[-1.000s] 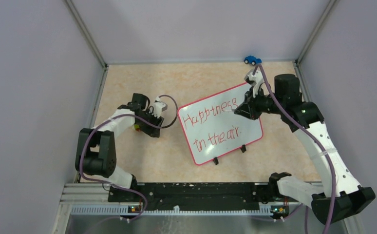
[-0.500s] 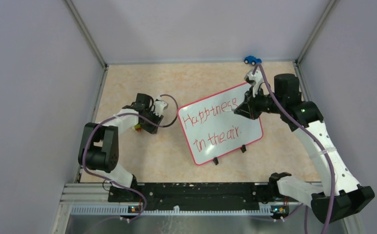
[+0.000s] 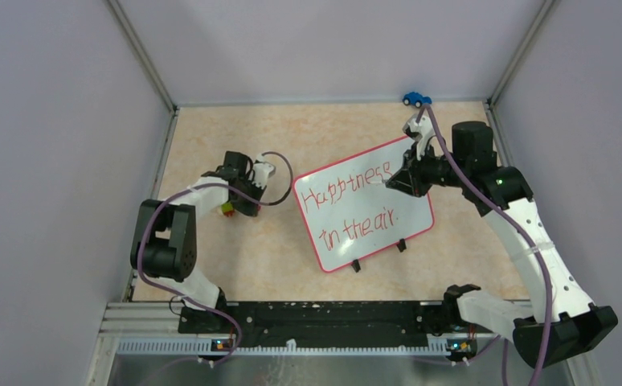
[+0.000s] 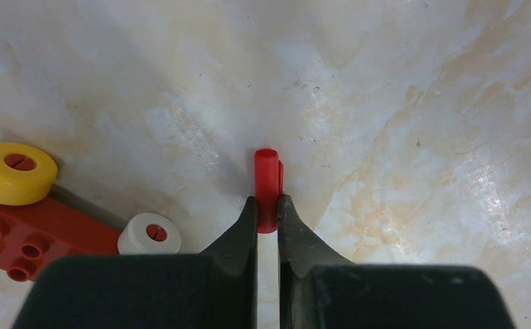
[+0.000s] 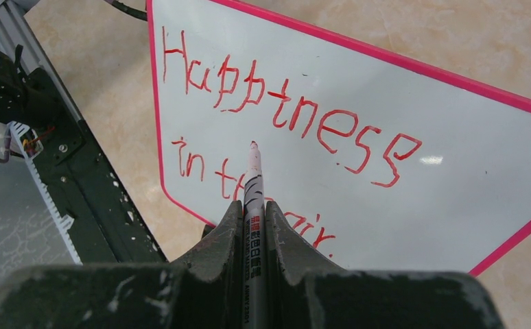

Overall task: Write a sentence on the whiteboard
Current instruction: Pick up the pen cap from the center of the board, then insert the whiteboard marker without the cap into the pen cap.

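Observation:
The whiteboard [image 3: 408, 217] [image 5: 455, 205] stands tilted on two black feet at mid table. The sentence [image 3: 348, 186] [image 5: 290, 113], in red, reads "Happiness in the air." over two lines. My right gripper [image 3: 396, 182] [image 5: 252, 204] is at the board's upper right, shut on a white marker [image 5: 252, 181]. The marker's tip points at the board between the two lines. Left of the board, my left gripper [image 3: 240, 207] [image 4: 267, 203] is down at the tabletop. It is shut on a small red cap [image 4: 267, 179], which sticks out past the fingertips.
A red toy brick [image 4: 22, 233] with a yellow wheel [image 4: 14, 173] and a white wheel [image 4: 149, 234] lies just left of my left fingers. A blue toy car [image 3: 415, 99] sits at the back wall. Grey walls enclose the table.
My left gripper has closed on the red cap and shifted slightly toward the back wall. The right arm, marker and whiteboard have not moved.

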`<state>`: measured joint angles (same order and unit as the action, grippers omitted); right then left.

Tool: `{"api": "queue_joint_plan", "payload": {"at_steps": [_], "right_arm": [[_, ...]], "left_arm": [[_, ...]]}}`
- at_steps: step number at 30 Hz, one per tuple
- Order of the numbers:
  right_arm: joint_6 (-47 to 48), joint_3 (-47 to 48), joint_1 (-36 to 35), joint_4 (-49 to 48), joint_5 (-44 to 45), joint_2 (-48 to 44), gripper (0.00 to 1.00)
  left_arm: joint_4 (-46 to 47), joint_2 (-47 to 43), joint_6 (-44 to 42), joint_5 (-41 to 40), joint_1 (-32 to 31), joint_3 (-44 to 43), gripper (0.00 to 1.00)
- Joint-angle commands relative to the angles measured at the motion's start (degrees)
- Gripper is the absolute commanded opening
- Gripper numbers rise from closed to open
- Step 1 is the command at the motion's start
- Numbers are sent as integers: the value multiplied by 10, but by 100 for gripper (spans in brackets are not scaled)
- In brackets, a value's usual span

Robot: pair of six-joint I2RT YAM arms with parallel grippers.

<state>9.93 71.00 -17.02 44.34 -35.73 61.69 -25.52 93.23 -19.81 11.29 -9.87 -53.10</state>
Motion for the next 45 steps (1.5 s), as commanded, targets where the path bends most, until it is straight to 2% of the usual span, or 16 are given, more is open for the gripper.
{"api": "queue_joint_plan", "payload": {"at_steps": [1,5,10,14,19,25,29,33,37,45], "right_arm": [[5,18,7,-15,-11,1,0],[-1,26,7,-15,-18,6,0],[-27,36,7,-31,-45,14,0],[-57,36,8,-54,-72,14,0],[-132,9,9,-110,-144,12,0],[-254,-51,18,-240,-245,11,0],[-312,-84,18,-307,-267,14,0],[-364,-107,18,-360,-278,17,0],[-390,-115,12,-383,-286,20,0],[-408,-125,-8,-397,-290,26,0]], "left_arm": [[-41,-22,6,13,11,-19,0],[-82,-68,2,42,40,-61,0],[-135,-134,-5,83,64,-174,0],[-188,-171,-84,195,59,-269,0],[-282,-174,-162,263,3,-378,0],[-410,-156,-221,318,-97,-474,0],[-465,-142,-235,368,-142,-481,0],[-484,-136,-228,374,-199,-463,0],[-460,-130,-182,336,-240,-446,0],[-407,-117,-114,281,-281,-421,0]]}}
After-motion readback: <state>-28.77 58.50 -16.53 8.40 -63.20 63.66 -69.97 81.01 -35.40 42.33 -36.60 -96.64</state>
